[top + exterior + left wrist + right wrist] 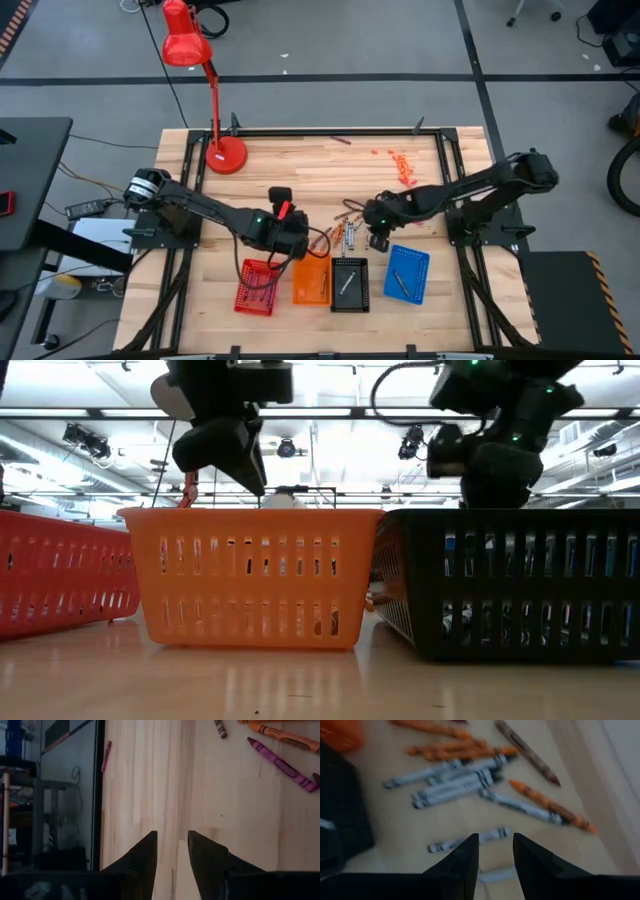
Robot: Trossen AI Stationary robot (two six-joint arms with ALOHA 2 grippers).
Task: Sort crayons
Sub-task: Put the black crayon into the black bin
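Observation:
A loose heap of crayons (345, 232) lies on the wooden table between my two grippers. My left gripper (300, 236) hovers part open over bare wood beyond the orange tray (311, 281). Its wrist view shows bare wood under its fingers (172, 845), with purple (282, 765) and orange crayons (287, 736) farther off. My right gripper (378, 238) stands part open at the heap's right side, above grey-white crayons (455, 782); one grey-white crayon (470, 840) lies just beyond its fingertips (496, 845). Orange crayons (455, 750) and a brown one (527, 752) lie beyond those.
Red (256, 287), orange, black (349, 284) and blue (407, 273) mesh trays stand in a row near the front edge; the black and blue ones each hold a crayon. A red desk lamp (205, 90) stands at the far left. Pink-orange crumbs (400, 165) lie far right.

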